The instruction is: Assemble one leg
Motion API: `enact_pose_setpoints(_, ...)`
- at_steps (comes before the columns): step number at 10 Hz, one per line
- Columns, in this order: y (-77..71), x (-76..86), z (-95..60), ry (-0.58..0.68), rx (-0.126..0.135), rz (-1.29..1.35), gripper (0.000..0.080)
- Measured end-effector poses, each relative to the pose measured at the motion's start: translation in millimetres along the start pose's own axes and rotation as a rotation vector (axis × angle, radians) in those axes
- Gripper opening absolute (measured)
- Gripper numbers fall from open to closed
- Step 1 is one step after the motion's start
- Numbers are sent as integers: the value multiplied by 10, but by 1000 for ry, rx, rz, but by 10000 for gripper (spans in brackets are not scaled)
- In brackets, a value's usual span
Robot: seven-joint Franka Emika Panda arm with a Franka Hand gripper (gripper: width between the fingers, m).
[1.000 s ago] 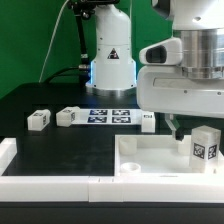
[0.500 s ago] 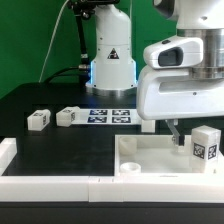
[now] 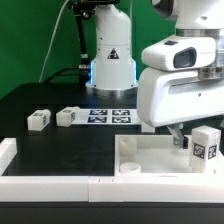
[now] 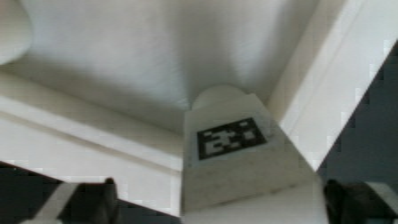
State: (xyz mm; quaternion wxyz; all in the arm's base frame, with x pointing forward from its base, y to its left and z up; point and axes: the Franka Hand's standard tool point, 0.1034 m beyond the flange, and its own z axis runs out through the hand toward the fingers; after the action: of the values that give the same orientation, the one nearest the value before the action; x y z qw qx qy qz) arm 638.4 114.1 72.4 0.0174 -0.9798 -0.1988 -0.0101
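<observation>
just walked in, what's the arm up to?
The Panda arm is working at the white panel on the exterior view's right. A leg with a marker tag stands upright on the panel, and the wrist view shows it right between the fingers. They are not clamped on it yet. Three more legs lie beside the marker board.

Exterior view. A matte black flat table (image 3: 60, 150) fills the lower field. Behind it, from 9 to 12 o'clock, hangs a plain green backdrop curtain (image 3: 35, 45), evenly lit and slightly creased. A thin white cable (image 3: 52, 50) runs down across the curtain near 10 o'clock. A raised white plastic border rail (image 3: 45, 186) edges the table at 6 to 8 o'clock.
</observation>
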Motion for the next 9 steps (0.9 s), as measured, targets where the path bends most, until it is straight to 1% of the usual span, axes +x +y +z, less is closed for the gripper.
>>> enact_pose_setpoints(1, -1, 0, 0, 0, 0, 1, 387)
enact_pose_setpoints(2, -3, 1, 0, 0, 1, 14, 387)
enact_pose_setpoints(3, -3, 0, 0, 0, 1, 38, 289)
enact_pose_setpoints(4, -2, 0, 1, 0, 1, 38, 289)
enact_pose_setpoints(5, -14, 3, 1, 1, 7, 138, 289)
enact_pose_setpoints(8, -22, 1, 6, 1, 19, 538, 289)
enact_pose_setpoints(9, -28, 1, 8, 2, 19, 669, 289)
